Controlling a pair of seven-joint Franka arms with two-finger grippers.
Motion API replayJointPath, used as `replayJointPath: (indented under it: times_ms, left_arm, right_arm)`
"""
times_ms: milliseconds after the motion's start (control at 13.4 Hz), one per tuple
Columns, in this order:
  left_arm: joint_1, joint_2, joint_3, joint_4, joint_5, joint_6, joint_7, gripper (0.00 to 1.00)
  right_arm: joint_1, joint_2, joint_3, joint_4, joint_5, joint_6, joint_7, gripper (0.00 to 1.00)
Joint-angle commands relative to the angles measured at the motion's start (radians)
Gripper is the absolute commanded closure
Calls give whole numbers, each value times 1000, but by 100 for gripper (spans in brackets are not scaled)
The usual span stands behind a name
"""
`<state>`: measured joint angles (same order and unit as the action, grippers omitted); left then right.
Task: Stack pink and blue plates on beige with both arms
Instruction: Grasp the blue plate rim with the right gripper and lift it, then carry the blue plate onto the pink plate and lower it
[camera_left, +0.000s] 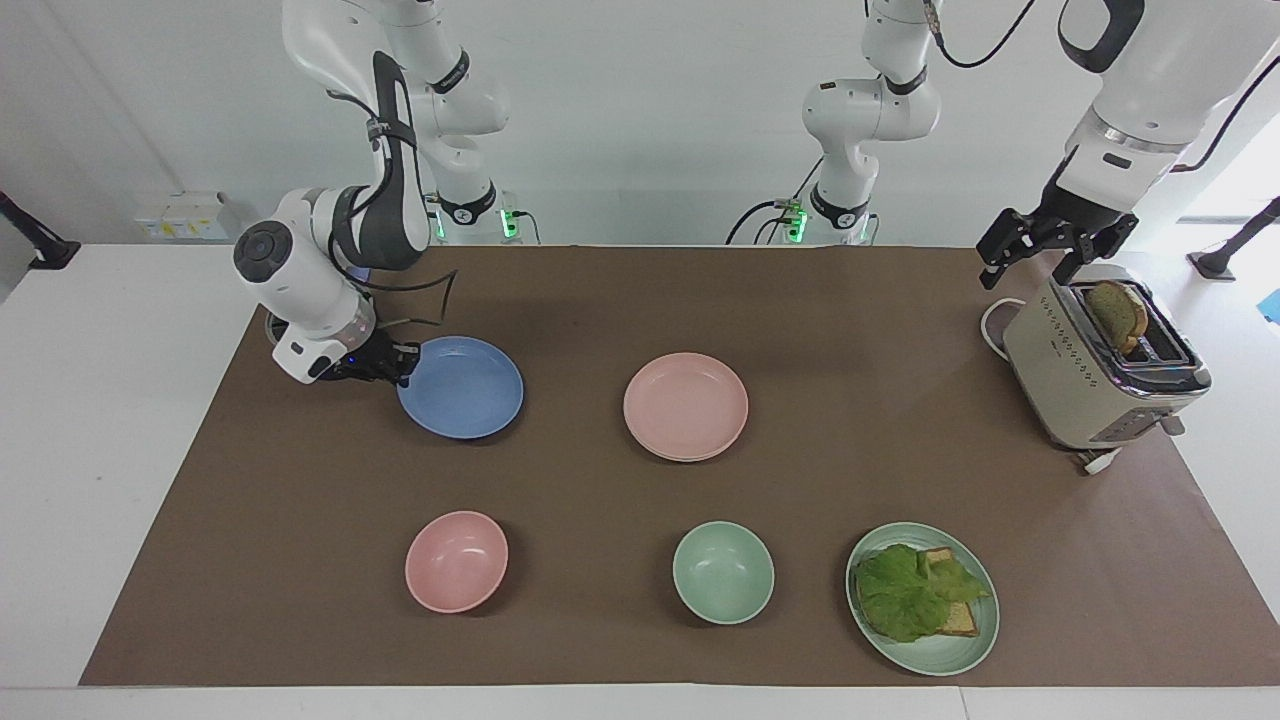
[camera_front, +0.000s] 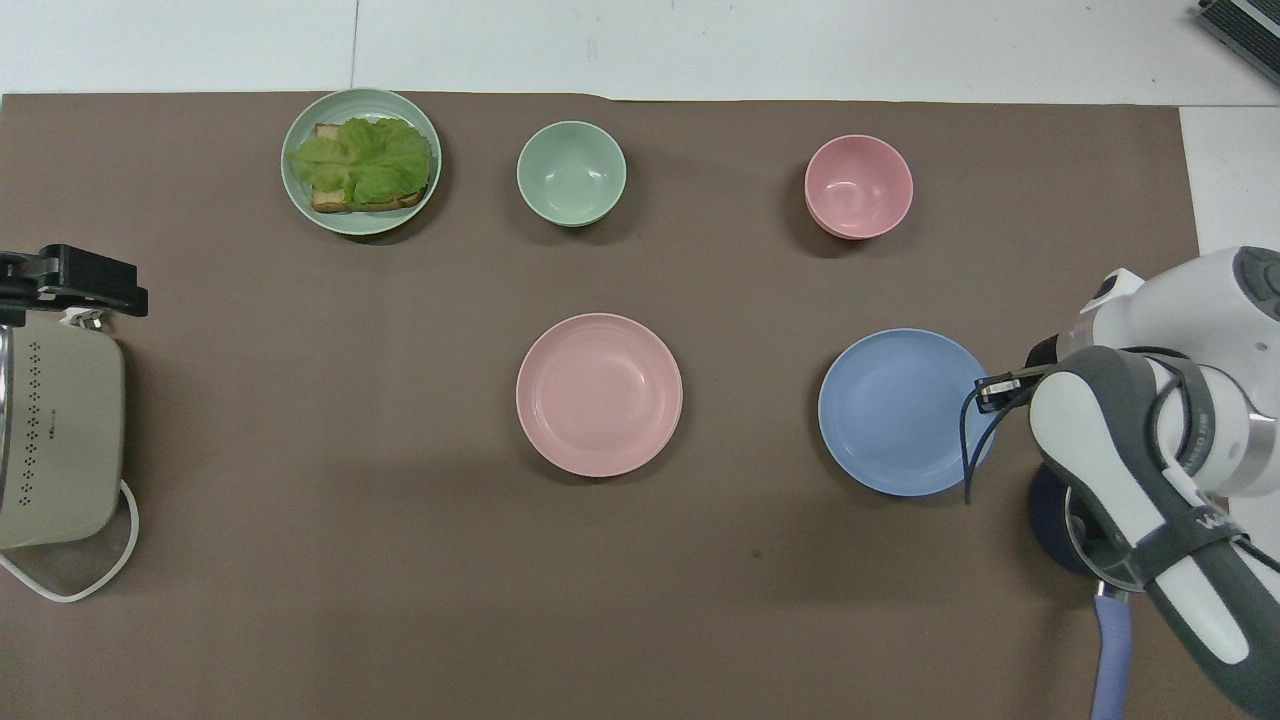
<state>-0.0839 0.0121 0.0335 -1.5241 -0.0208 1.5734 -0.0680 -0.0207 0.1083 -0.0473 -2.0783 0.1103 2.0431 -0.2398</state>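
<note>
My right gripper (camera_left: 395, 362) (camera_front: 992, 389) is shut on the rim of the blue plate (camera_left: 462, 388) (camera_front: 900, 412). It holds the plate a little above the brown mat, at the right arm's end of the table. The pink plate (camera_left: 685, 403) (camera_front: 599, 394) lies flat at the middle of the mat. A thin second rim shows under its edge in the facing view; apart from that the beige plate is hidden. My left gripper (camera_left: 1030, 262) (camera_front: 70, 285) hangs open and empty over the toaster's end, where that arm waits.
A beige toaster (camera_left: 1090, 370) with a bread slice stands at the left arm's end. Farther from the robots sit a pink bowl (camera_left: 456, 560), a green bowl (camera_left: 722, 572) and a green plate (camera_left: 945, 655) holding lettuce and bread. A dark pan (camera_front: 1050, 520) lies under the right arm.
</note>
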Motion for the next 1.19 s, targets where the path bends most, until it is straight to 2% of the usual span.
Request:
replayJointPath:
  times_ms: [0,224,373,596,746,895,1118]
  left_arm:
    - [9,-11,-6,-8,15,-10,7,0]
    - [9,-11,-6,-8,15,-9,7,0]
    - [9,-11,-6,-8,15,-9,7,0]
    - [9,-11,-6,-8,15,-9,7,0]
    - [9,-11,-6,-8,15,-9,7,0]
    - [9,-11,-6,-8,15,-10,7,0]
    - [9,-11,-6,-8,15,-10,7,0]
  right_arm:
    - [-5,-59,12,38,11,-98,-7,100]
    - [25,-61,46,127,64,-202,31,100]
    - [111,-59,53,127,98,-184,173,100]
    - [253,-50,53,126,120,-88,420,100]
    - [321,-16,53,126,213,-20,514,100]
    - [422,17,53,127,232,69,633,100]
    - [465,59,55,132,241,141,666,100]
